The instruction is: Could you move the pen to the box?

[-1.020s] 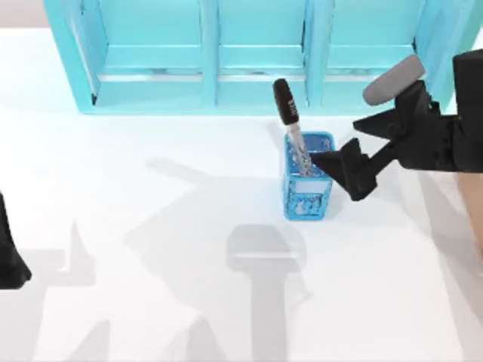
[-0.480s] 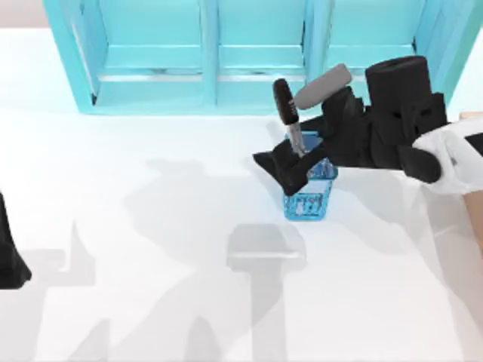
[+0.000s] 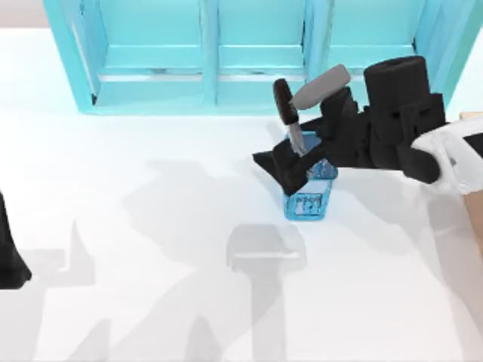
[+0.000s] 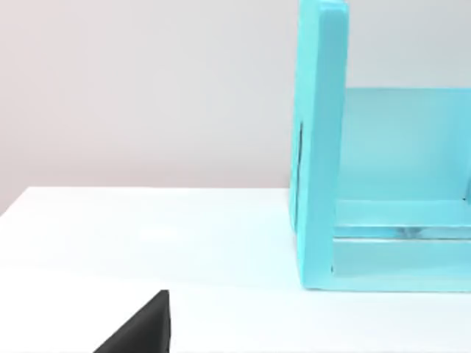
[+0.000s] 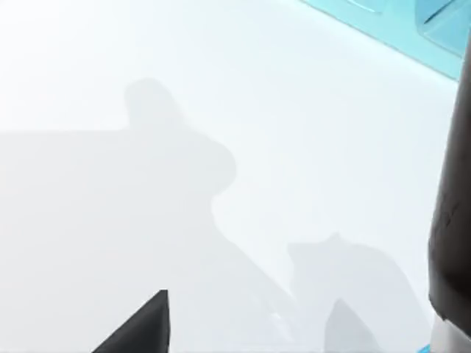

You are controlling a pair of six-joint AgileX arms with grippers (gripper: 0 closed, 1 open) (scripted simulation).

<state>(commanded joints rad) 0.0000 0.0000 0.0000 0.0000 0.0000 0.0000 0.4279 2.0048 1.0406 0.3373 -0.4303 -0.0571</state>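
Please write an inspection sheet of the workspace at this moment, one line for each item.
Surface: white table, only shadows on the bare part.
Job's things: slim silver-grey pen with thick black cap stands tilted in the small blue mesh cup; tan wooden box edge at the table's right side.
Clutter: nothing seen.
Grippers: right gripper at the pen's barrel above the cup, whether the fingers have closed cannot be told; left gripper parked at the table's left edge.
Cables: nothing seen.
Surroundings: big turquoise shelf unit behind the cup; plain pale wall.
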